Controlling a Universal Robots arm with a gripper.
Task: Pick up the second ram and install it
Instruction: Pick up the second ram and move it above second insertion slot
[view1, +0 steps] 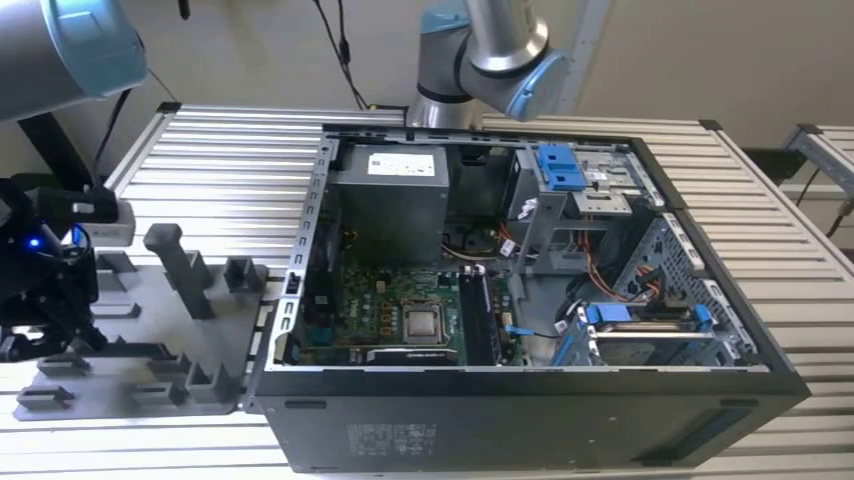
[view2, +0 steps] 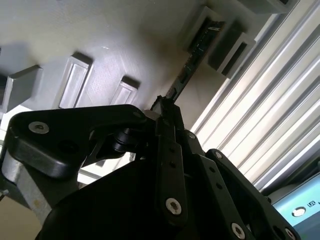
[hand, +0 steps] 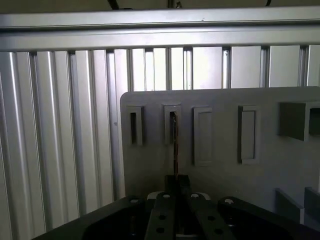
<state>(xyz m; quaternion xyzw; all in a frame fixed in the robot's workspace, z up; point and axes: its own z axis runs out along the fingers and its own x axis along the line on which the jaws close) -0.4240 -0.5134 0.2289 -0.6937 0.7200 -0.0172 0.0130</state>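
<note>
Gripper (hand: 176, 181) closed on the second ram (hand: 174, 150), a thin memory stick seen edge-on in both wrist views. The stick's far end sits in a narrow slot of a grey holder plate (hand: 280, 165), the second slot from the plate's corner, in the row along its edge. The plate lies on a slatted metal table (view1: 227, 150), near the table's edge on the exterior view's left, just beside an open computer case (view1: 534, 410).
</note>
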